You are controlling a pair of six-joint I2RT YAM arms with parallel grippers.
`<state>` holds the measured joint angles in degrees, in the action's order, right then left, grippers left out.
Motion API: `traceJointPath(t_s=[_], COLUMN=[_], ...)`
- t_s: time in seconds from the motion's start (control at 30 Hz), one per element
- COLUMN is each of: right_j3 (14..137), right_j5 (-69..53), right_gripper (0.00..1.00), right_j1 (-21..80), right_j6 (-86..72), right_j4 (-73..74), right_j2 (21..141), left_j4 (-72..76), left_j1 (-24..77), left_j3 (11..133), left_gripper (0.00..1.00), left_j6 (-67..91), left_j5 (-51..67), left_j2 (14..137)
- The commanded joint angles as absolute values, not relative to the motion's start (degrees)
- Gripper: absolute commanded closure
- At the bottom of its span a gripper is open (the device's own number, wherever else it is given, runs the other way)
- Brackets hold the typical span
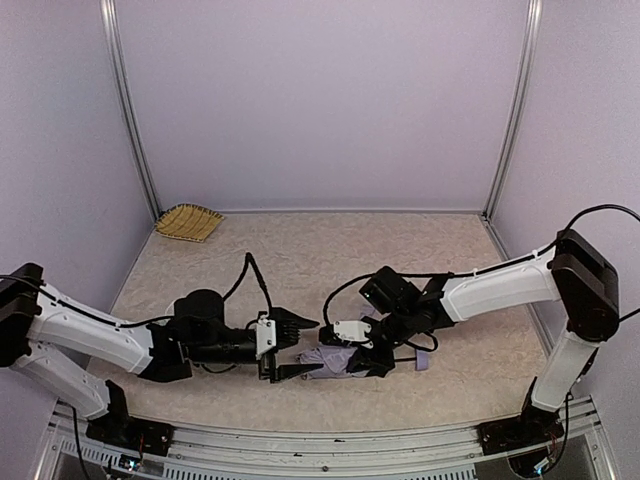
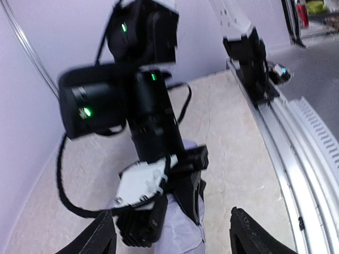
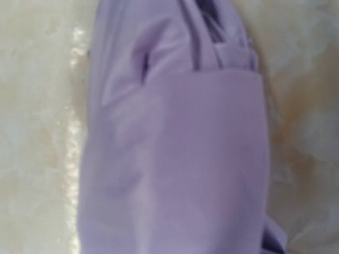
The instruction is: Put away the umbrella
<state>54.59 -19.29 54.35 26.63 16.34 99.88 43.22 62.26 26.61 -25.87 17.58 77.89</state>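
- Top external view: the umbrella (image 1: 333,357) lies bundled on the table (image 1: 330,260) toward the near edge, between both arms, its long axis running left to right.
- The right gripper (image 1: 368,360) sits on top of the bundle, jaws narrow and pinched on lavender fabric.
- The left gripper (image 1: 308,347) is spread wide, just beside the bundle's left end. The umbrella lies straight ahead of its fingers, lengthwise.

Nothing legible: you can read no text, label, brand, number or sign in any of the three views. The umbrella (image 3: 175,159) shows you only plain lavender fabric, without print.
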Motion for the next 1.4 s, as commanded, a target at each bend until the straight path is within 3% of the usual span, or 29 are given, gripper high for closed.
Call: traceJointPath(t_s=[0.0, 0.17, 0.27, 0.43, 0.53, 0.63, 0.77, 0.87, 1.1, 1.27, 1.37], right_j3=[51.7, 51.2, 51.9, 52.8, 52.6, 52.4, 53.3, 53.8, 53.4, 52.1, 51.3], right_j5=[-23.4, -27.6, -28.8, -31.0, -30.8, -30.9, -30.5, -30.6, -29.3, -27.1, -25.7], right_gripper=[0.97, 0.97, 0.97, 0.97, 0.97, 0.97, 0.97, 0.97, 0.94, 0.8, 0.6], right_j1=[54.0, 52.0, 51.1, 50.7, 50.3, 50.0, 49.6, 49.0, 48.5, 48.4, 48.3], right_j6=[25.7, 26.5, 26.8, 27.1, 27.4, 27.9, 28.6, 28.4, 26.9, 25.6, 24.4], right_j4=[24.3, 22.3, 22.1, 22.1, 21.8, 21.2, 21.4, 21.1, 18.7, 16.9, 15.9], right_j2=[104.4, 104.0, 104.7, 105.3, 105.3, 105.6, 106.4, 106.5, 104.7, 101.8, 98.8], left_j4=[33.7, 47.7, 51.9, 53.2, 45.9, 39.3, 28.2, 21.4, 9.9, 11.6, 17.3], left_j1=[63.6, 64.0, 64.8, 65.3, 63.8, 61.6, 58.9, 58.3, 57.5, 57.1, 57.1], left_j3=[29.0, 24.7, 25.7, 29.0, 32.7, 35.3, 39.0, 41.7, 49.8, 48.9, 46.8], left_gripper=[0.26, 0.16, 0.02, 0.01, 0.04, 0.12, 0.33, 0.42, 1.0, 1.0, 1.0], left_j6=[-32.5, -33.4, -35.9, -43.8, -45.4, -45.2, -45.6, -46.1, -45.3, -43.1, -40.1], left_j5=[7.8, 6.0, 3.0, -0.2, 0.5, 2.5, 10.3, 14.4, 15.5, 12.3, 7.0], left_j2=[87.6, 91.9, 96.4, 103.7, 106.4, 106.8, 106.6, 108.0, 113.0, 112.3, 111.7])
